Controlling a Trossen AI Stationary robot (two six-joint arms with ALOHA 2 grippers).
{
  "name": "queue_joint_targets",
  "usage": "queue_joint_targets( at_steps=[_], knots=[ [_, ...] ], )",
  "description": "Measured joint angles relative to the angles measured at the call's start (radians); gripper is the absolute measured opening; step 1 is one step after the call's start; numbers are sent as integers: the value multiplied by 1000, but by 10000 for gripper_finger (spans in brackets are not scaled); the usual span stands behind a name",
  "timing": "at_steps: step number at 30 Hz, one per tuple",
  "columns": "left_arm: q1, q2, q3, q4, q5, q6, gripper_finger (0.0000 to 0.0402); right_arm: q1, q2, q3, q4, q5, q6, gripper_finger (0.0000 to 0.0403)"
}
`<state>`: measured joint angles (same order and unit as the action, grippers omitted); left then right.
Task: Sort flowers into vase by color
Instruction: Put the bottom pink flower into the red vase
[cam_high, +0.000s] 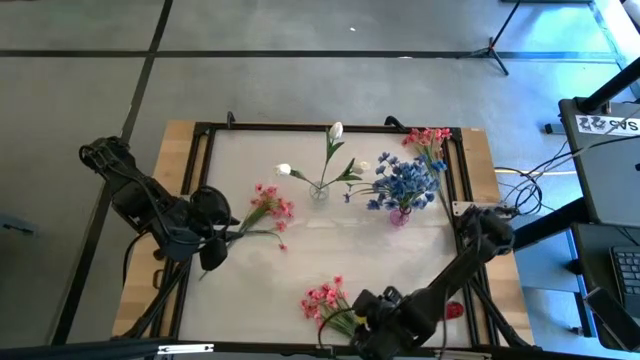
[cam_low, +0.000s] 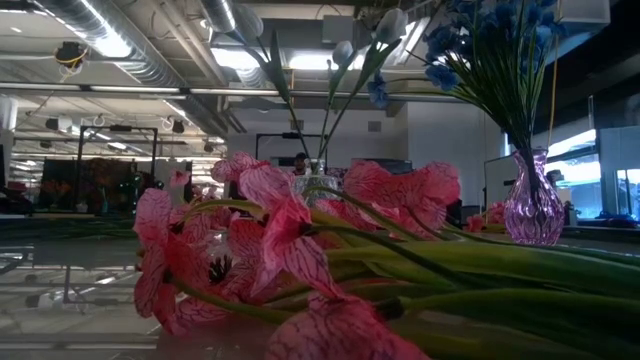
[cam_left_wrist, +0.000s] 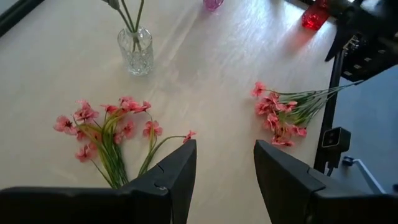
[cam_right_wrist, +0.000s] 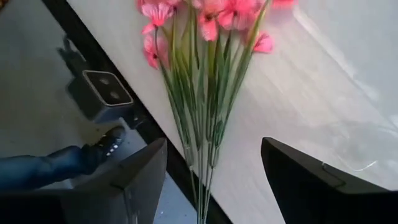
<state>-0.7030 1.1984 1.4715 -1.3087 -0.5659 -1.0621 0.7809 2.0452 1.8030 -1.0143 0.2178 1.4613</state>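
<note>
The left gripper (cam_left_wrist: 224, 180) hangs open over the table's left edge, above pink flowers (cam_left_wrist: 109, 127). The right gripper (cam_right_wrist: 214, 180), open, straddles the stems of a pink bunch (cam_right_wrist: 205, 68) at the front edge.

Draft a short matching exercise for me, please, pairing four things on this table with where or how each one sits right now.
Things:
1. white buds
2. blue blooms
3. red vase
4. pink bunch at the near edge

Places:
A. in the purple vase
B. lying flat, stems towards the open right gripper
C. in the clear glass vase
D. standing empty beside the right arm

Pairs: 1-C, 2-A, 3-D, 4-B
</note>
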Motion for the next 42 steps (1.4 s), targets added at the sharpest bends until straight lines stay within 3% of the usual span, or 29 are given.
queue_joint_targets(
  at_steps=[12,20,25,29,32,37,42],
  knots=[
    [-1,0,0,0,-2,9,156,-17,205,0,200,64,-348,262],
    [0,0,0,2,-16,9,156,-33,271,4,201,96,-371,254],
    [0,0,0,22,-44,23,156,-38,275,5,199,96,-421,191],
    [0,0,0,66,-78,81,156,-43,278,18,174,84,-457,101],
    [0,0,0,77,-133,117,156,-47,288,97,29,67,-485,26],
    [15,0,0,79,-164,129,156,-34,232,293,-258,210,-557,28],
    [35,0,-1,108,-166,128,156,12,119,340,-401,355,-526,9]
  ],
)
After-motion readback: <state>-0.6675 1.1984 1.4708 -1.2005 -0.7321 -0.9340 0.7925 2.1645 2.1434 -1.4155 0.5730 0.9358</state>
